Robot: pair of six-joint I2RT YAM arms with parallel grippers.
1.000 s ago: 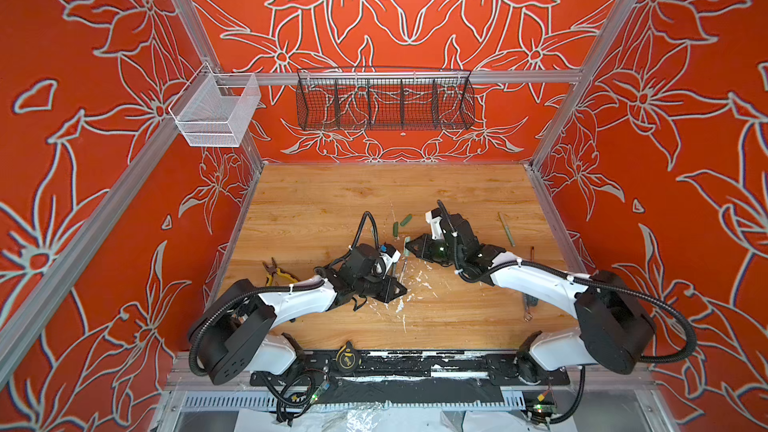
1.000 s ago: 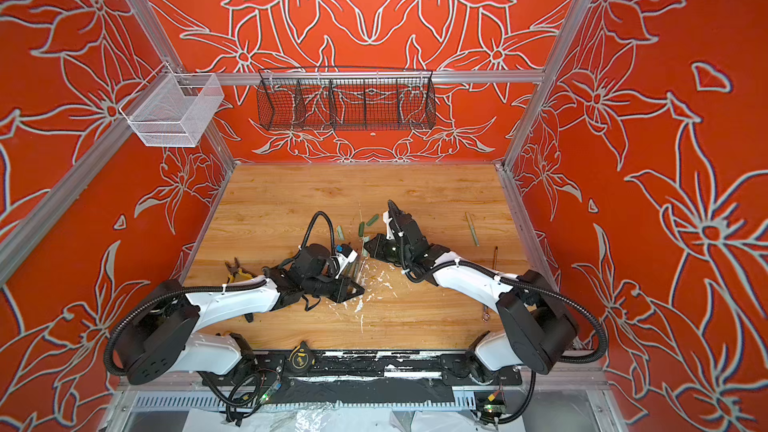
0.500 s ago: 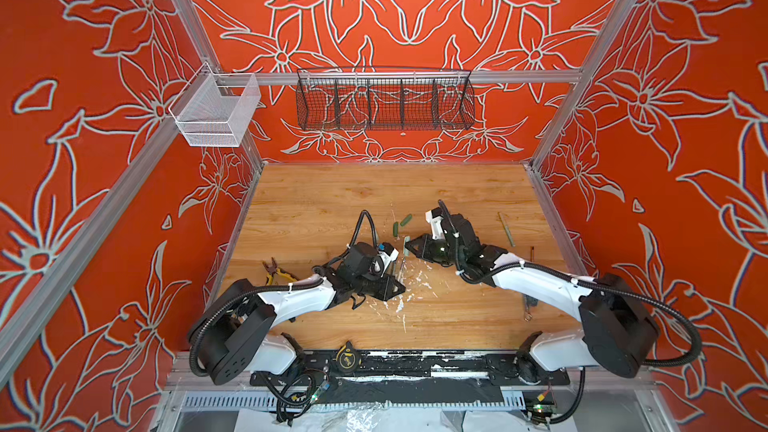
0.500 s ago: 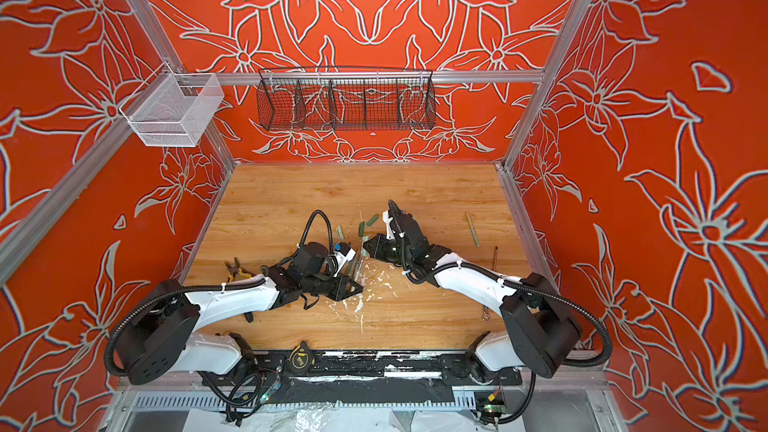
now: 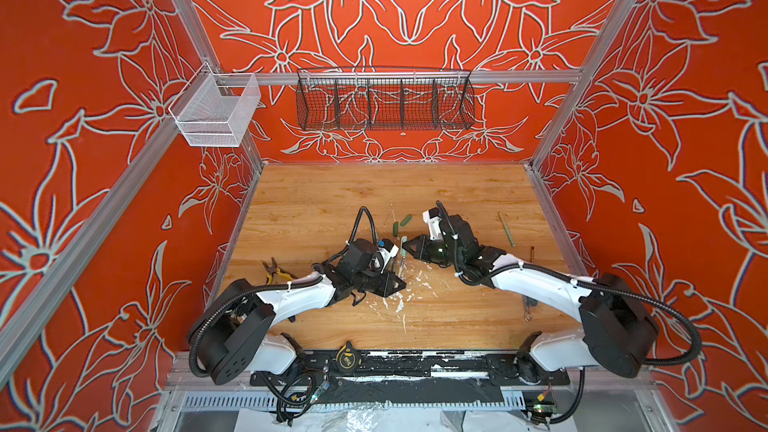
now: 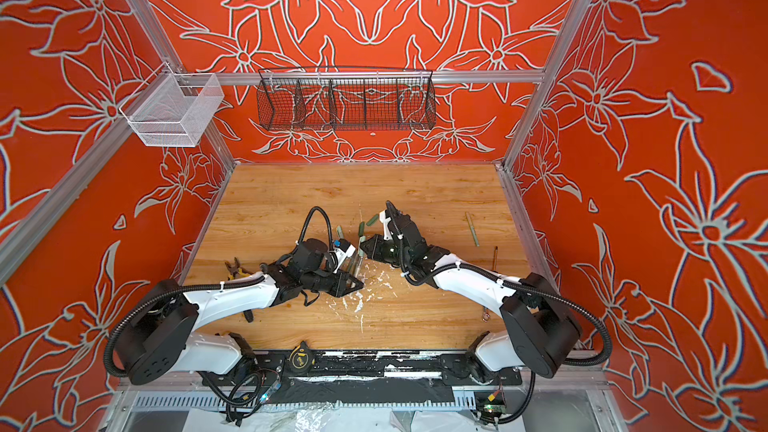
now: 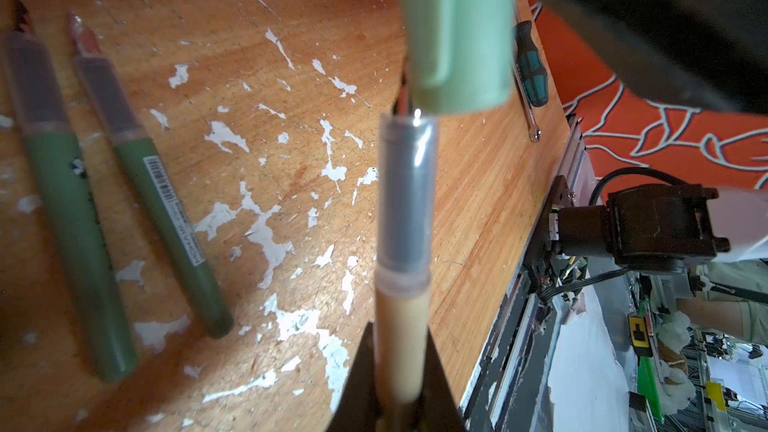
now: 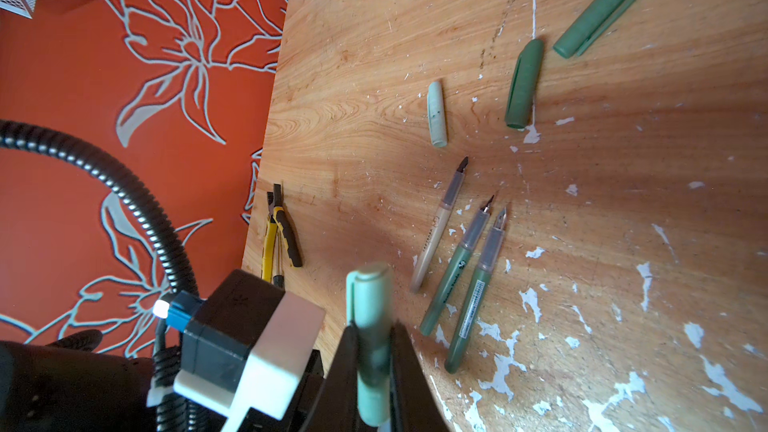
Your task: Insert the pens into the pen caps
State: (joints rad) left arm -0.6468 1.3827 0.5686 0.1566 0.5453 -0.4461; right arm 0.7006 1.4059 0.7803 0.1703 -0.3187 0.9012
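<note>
My left gripper point(image 7: 401, 351) is shut on a tan pen point(image 7: 405, 209) with a clear grey front section. My right gripper point(image 8: 374, 334) is shut on a pale green pen cap point(image 8: 370, 305). In the left wrist view the cap point(image 7: 457, 31) has its open end right at the pen's front. The nib shows at the cap's rim, and I cannot tell if it is inside. In both top views the grippers point(image 5: 395, 281) point(image 5: 406, 248) meet at mid-table. A tan pen point(image 8: 436, 234) and two green pens point(image 8: 457, 268) point(image 8: 476, 288) lie on the table. Three caps point(image 8: 437, 114) point(image 8: 524, 85) point(image 8: 604, 6) lie beyond them.
Yellow-handled pliers point(image 5: 276, 272) lie by the left wall. A thin pen point(image 5: 506, 229) and a screwdriver point(image 7: 530, 72) lie on the right side. White paint flecks cover the wooden table point(image 5: 332, 201). A black wire basket point(image 5: 384, 101) and a white one point(image 5: 216, 114) hang on the walls.
My left gripper has crept slightly toward the back with the tan pen, closer to the cap. The right gripper has hardly moved. Both stay shut.
</note>
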